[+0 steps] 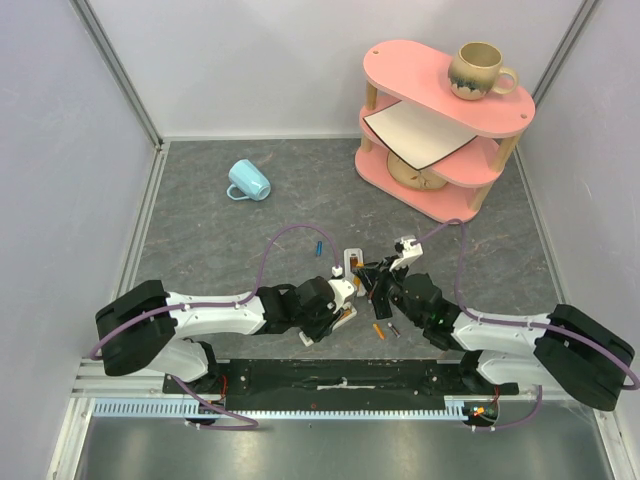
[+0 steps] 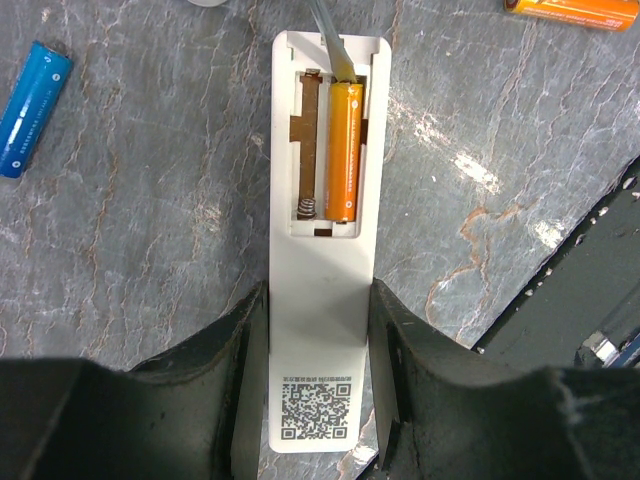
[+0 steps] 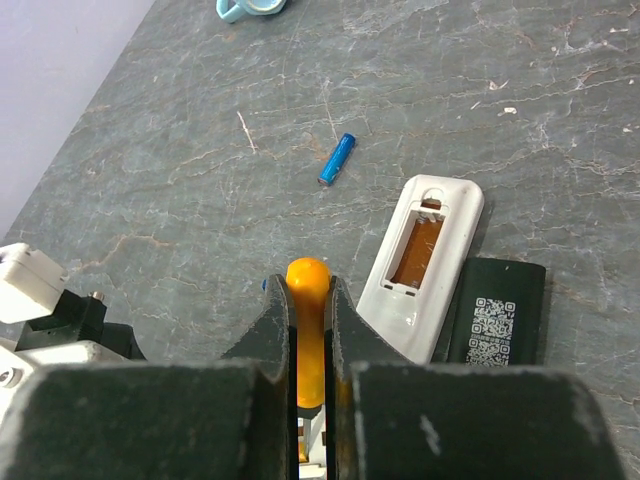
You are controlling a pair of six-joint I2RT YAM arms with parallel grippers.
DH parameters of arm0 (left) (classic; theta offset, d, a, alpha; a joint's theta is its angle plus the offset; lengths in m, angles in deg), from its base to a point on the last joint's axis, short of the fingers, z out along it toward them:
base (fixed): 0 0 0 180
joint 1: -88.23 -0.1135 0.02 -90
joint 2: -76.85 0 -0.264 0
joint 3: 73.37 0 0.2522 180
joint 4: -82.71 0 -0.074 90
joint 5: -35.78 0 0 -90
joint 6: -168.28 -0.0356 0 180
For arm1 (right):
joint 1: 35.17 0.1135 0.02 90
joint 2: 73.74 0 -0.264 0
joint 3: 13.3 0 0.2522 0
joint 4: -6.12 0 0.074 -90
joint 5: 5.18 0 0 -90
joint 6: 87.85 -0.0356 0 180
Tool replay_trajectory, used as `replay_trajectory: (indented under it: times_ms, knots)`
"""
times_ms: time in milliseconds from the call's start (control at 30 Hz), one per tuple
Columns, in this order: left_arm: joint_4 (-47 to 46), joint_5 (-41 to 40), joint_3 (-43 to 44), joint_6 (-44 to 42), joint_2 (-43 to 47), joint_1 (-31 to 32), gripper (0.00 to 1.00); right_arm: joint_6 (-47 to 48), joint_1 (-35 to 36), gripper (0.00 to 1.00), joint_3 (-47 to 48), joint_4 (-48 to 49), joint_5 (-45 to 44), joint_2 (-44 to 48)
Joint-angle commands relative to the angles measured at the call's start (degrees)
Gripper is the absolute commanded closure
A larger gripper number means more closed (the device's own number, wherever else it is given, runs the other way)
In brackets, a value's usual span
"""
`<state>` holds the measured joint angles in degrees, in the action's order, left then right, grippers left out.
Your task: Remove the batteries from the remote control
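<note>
table (image 1: pixel 200 250): grey stone top, both arms meet at near centre
step: judged mid-unload; one slot bare, one orange battery (image 2: pixel 341 150) in white remote (image 2: pixel 325 330)
left gripper (image 2: pixel 320 330): jaws clamped on remote body, pinning it flat
right gripper (image 3: pixel 310 340): jaws closed on orange screwdriver (image 3: pixel 308 330), metal tip at battery's far end
loose: blue battery (image 2: pixel 30 108) beside remote
next: likely lever the cell up and out
</note>
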<state>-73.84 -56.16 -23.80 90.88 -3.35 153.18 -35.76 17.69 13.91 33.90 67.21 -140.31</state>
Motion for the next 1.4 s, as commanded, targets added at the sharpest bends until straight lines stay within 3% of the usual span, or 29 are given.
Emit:
replay_trajectory:
  times_ms: [0, 267, 800, 1367]
  knots:
    - [-3.0, -0.6, 0.5, 0.5, 0.4, 0.1, 0.98, -5.3, 0.4, 1.00, -2.5, 7.6, 4.8, -1.9]
    - [-3.2, -0.8, 0.1, 0.6, 0.9, 0.0, 0.98, -13.2, 0.3, 1.00, -3.3, 17.3, 11.1, -3.0]
    - [-3.2, -1.2, 0.2, 0.7, 0.9, 0.1, 0.98, -15.3, 0.4, 1.00, -3.0, 13.9, 13.9, 3.2]
    - [-3.1, -0.9, 0.5, 0.4, 1.4, 0.0, 0.98, -7.8, 0.2, 1.00, -1.2, -6.6, 3.1, 16.5]
